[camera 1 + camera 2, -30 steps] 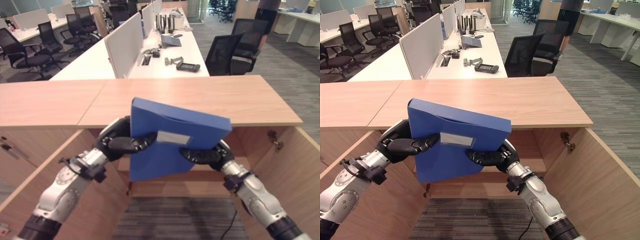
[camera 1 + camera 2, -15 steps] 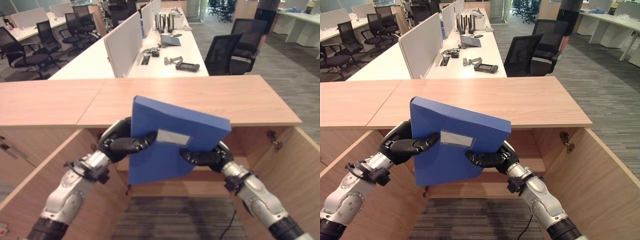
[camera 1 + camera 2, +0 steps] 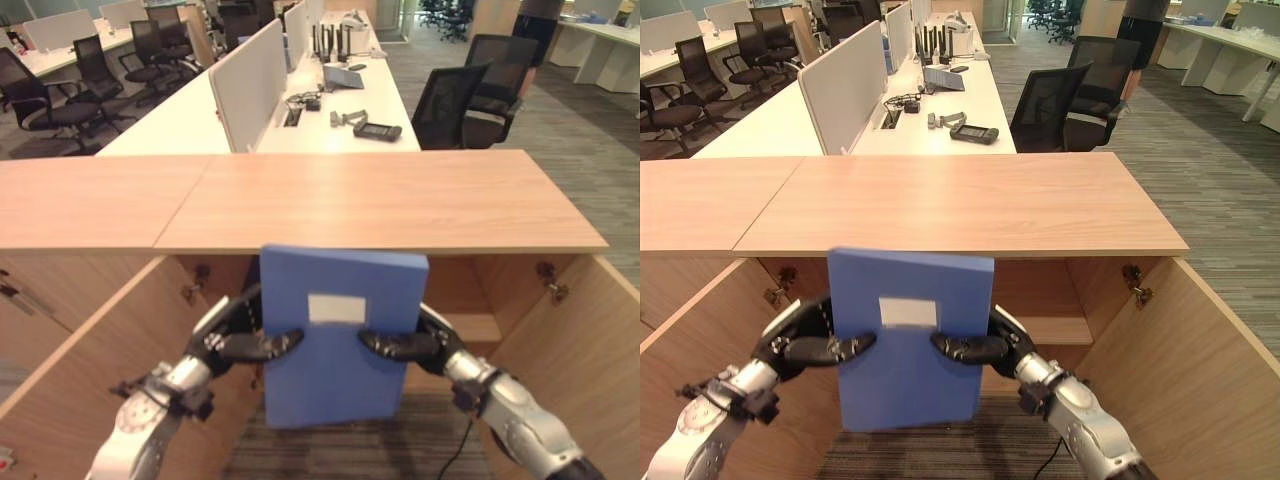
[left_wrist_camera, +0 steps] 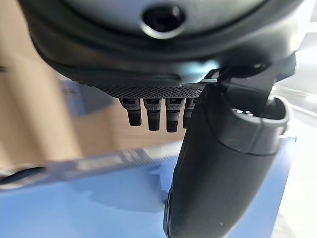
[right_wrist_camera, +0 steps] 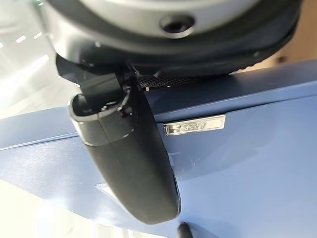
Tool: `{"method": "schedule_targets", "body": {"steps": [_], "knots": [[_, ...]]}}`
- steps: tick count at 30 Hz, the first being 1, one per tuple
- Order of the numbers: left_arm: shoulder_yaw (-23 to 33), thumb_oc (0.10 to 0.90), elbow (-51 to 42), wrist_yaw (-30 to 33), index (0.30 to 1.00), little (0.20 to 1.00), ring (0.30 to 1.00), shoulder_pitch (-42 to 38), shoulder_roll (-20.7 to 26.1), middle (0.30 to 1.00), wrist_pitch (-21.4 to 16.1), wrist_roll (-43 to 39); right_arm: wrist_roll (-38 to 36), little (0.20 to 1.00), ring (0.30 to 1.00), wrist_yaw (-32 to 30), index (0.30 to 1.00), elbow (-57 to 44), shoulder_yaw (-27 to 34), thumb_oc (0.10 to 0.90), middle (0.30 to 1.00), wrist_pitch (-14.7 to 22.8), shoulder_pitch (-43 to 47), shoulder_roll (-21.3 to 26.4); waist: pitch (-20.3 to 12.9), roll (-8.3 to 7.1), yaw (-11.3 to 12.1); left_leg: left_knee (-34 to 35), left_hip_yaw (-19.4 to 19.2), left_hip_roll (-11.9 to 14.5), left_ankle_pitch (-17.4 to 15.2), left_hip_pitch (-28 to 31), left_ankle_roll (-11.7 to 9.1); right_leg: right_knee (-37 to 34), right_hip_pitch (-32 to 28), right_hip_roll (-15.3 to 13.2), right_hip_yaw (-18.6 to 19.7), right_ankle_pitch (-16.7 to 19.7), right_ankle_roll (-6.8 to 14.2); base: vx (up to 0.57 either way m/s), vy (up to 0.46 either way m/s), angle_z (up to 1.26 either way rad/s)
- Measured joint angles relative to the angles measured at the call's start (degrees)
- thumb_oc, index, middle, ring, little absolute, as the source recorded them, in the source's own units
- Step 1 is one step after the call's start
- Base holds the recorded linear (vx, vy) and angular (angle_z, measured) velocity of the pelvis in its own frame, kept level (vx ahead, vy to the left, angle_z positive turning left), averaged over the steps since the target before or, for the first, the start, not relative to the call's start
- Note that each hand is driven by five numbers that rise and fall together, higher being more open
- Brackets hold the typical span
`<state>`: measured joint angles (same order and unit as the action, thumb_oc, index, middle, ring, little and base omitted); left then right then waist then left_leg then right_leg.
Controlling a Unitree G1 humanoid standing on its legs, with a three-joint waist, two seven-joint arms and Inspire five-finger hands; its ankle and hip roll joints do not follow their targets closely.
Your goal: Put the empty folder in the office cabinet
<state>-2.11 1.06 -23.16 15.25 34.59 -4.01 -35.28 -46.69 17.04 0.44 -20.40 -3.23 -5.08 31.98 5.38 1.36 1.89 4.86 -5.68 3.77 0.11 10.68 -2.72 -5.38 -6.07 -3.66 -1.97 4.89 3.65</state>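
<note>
Blue box folder held upright in front of the open cabinet.

The flat blue rectangular folder (image 3: 335,345) stands with its long axis vertical, its top edge just below the front lip of the light wooden office cabinet (image 3: 380,200), squarely before the open compartment between the two swung-out wooden doors (image 3: 575,340). The left hand (image 3: 235,338) is opening at its left edge and the right hand (image 3: 405,342) clamps its right edge, thumbs across the front face near the white label. Both sit equally near, and the cabinet interior lies straight behind the folder, so the push looks to go directly forward.
</note>
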Motion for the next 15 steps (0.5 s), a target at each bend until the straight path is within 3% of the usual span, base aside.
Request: {"method": "schedule_targets", "body": {"steps": [8,15], "knots": [[-2.43,0.800,4.84,-2.75,0.900,0.900,0.900,4.27,0.25,0.900,1.62,3.92,2.19,0.300,0.300,1.87,0.300,2.74,2.63,0.400,0.300,-1.11,-7.46,0.04,0.11,-0.04,-0.29,0.02,0.04,0.02,0.06,-0.67,-0.02,0.00,0.72,0.02,-0.08,-0.26,0.27,0.00,0.000,0.00],[-5.68,0.800,9.38,-5.11,0.900,0.900,0.900,4.66,0.58,0.900,2.60,8.02,5.10,0.300,0.300,4.41,0.300,13.23,3.46,0.400,0.300,-1.81,-7.72,-0.89,0.09,-0.02,-0.33,0.00,0.09,0.03,0.07,-0.64,-0.01,0.00,0.70,0.02,-0.11,-0.33,0.19,0.00,0.000,0.00]]}}
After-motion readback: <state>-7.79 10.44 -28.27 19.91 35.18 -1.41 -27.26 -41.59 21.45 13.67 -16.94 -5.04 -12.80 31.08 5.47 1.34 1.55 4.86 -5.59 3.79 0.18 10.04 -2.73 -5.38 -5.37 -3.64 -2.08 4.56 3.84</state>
